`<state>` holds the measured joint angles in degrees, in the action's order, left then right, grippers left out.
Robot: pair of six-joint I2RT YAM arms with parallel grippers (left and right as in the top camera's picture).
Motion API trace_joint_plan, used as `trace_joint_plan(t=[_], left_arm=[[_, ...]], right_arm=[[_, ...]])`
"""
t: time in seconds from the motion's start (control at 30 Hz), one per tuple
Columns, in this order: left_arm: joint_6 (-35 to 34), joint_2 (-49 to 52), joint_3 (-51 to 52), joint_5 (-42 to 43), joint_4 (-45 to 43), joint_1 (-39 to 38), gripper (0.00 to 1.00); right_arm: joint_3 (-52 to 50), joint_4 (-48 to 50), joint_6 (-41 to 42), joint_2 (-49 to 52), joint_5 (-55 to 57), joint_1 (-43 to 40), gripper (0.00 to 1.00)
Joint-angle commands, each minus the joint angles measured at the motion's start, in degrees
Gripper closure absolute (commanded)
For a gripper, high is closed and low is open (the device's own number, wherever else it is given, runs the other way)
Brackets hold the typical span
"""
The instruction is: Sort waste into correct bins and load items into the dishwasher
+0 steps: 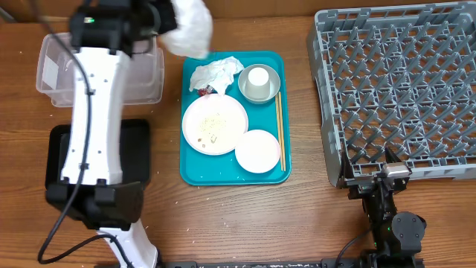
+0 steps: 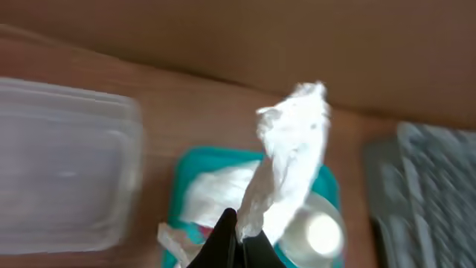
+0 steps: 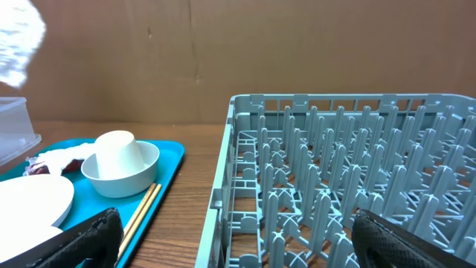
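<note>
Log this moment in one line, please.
left end effector: shut on crumpled white paper napkin, aloft | right end effector: open

A strip of bare desk [image 1: 303, 112] runs between the teal tray [image 1: 192, 173] and the grey rack [image 1: 394, 82], centre right of the frame, and more bare wood lies along the lower middle. At the left, the left arm [image 1: 93, 119] stretches over the black tray [image 1: 137, 149] and clear tub [image 1: 52, 74], covering much of both. The white napkin [image 1: 190, 30] pinched in the left hand [image 2: 236, 237] hangs over the tub-to-tray gap, upper centre. Dishes crowd the teal tray and upright pegs fill the rack
</note>
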<state>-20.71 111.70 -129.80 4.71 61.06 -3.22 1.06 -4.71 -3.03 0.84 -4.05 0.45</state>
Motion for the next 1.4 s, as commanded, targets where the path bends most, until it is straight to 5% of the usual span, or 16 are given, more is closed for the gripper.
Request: trace_joint_plan(t=[0.0,0.2,0.53,0.7,0.9,1.17,1.37], left_arm=[[-8.98,0.57,-0.81,-11.76,-0.81,4.28,0.96],[-17.2,5.88,-0.81,-12.63,-2.47,9.31,0.96],[-21.68,13.81,-0.81,-12.59,-2.67,13.07,0.93],[-22.58,14.69,-0.85,-12.52,-2.91,13.22,0.35],[-15.47,11.47,-1.2,-4.15,-2.89,13.22,0.21],[7.06,6.12,-1.2,28.3,-2.64,9.07,0.3],[14.95,7.74,-0.42,21.94,1.2,-0.02,0.28]], right_arm=[[-0.61,0.28,-0.04,-0.68,0.37,-0.15,0.0],[-0.61,0.28,-0.02,-0.68,0.37,-0.15,0.0],[-0.61,0.28,-0.02,-0.68,0.37,-0.15,0.0],[-0.61,0.28,-0.02,-0.68,0.37,-0.15,0.0],[-0.61,0.28,-0.02,-0.68,0.37,-0.15,0.0],[-0.61,0.28,-0.02,-0.68,0.37,-0.15,0.0],[-0.61,0.28,-0.02,-0.68,0.37,-0.15,0.0]])
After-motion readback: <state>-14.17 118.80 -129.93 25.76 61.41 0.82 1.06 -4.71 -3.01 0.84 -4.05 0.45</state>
